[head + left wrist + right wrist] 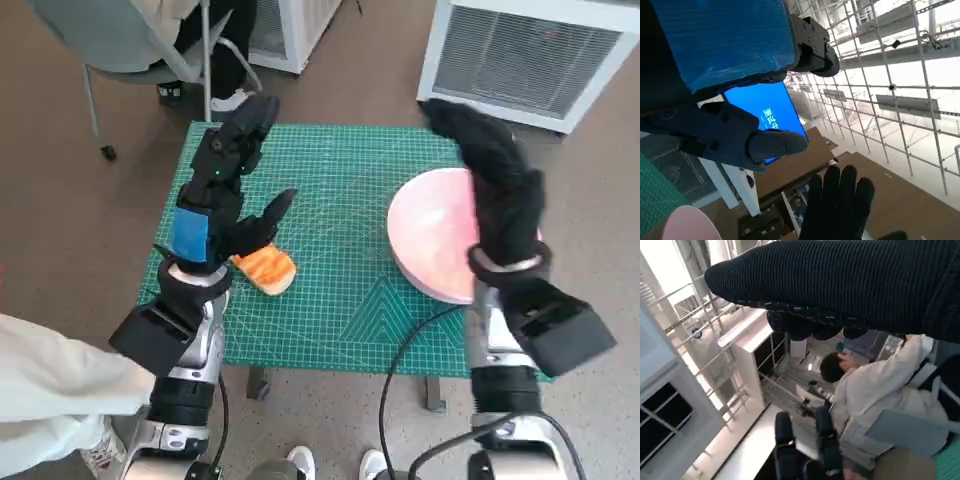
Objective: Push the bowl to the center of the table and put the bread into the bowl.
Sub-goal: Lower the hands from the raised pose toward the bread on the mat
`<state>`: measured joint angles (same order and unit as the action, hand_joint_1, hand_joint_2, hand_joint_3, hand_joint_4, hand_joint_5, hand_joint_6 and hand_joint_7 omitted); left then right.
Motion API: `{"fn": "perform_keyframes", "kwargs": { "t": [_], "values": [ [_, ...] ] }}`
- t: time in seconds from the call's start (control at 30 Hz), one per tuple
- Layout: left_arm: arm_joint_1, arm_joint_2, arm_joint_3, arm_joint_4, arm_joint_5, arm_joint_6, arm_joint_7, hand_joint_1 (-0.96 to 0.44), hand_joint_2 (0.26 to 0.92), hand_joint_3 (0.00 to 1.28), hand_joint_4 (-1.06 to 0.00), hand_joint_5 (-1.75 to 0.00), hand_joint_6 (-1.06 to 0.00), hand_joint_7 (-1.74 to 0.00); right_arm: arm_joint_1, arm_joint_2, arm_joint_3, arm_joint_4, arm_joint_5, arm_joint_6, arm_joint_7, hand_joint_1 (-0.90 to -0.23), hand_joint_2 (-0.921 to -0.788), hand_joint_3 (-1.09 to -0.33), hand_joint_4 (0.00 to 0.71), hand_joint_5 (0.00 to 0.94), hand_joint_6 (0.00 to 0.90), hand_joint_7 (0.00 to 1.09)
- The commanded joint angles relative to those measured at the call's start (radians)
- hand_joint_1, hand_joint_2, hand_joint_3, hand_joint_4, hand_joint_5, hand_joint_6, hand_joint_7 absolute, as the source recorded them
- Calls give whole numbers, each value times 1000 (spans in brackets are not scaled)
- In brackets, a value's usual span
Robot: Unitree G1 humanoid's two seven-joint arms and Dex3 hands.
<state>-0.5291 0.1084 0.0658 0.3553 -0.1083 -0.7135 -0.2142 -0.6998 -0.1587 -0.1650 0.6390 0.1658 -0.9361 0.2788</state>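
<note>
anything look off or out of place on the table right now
The pink bowl sits at the right edge of the green mat, not centred, with the right hand over it. The bread lies intact beside the left hand. Nothing spilled.

Your gloved right hand (497,190) covers the far-right part of the round pink bowl (430,240), the black left hand (232,190) hides one end of the orange-crusted bread slice (268,268), and the left wrist view's edge cuts off most of the bowl.
</note>
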Motion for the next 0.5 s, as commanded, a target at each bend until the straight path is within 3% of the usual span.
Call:
{"fn": "perform_keyframes", "kwargs": {
  "t": [0.03, 0.37, 0.5],
  "values": [
    [14, -2, 0, -12, 1, -4, 3, -373, 921, 362, -377, 0, -295, -316, 1, -41, -61, 64, -51, -32, -96, -527, -921, -814, 322, 28, -1, 706],
    [20, -4, 1, -5, 3, -12, 6, -370, 921, 362, -378, 0, -297, -311, 25, -118, -140, 202, -120, -34, -268, -510, -921, -842, 306, 24, -1, 766],
    [19, -3, 4, -1, -2, -13, 4, -364, 921, 361, -377, 0, -298, -309, 27, -150, -154, 304, -121, -31, -300, -510, -921, -838, 297, 21, -1, 757]
  ]
}}
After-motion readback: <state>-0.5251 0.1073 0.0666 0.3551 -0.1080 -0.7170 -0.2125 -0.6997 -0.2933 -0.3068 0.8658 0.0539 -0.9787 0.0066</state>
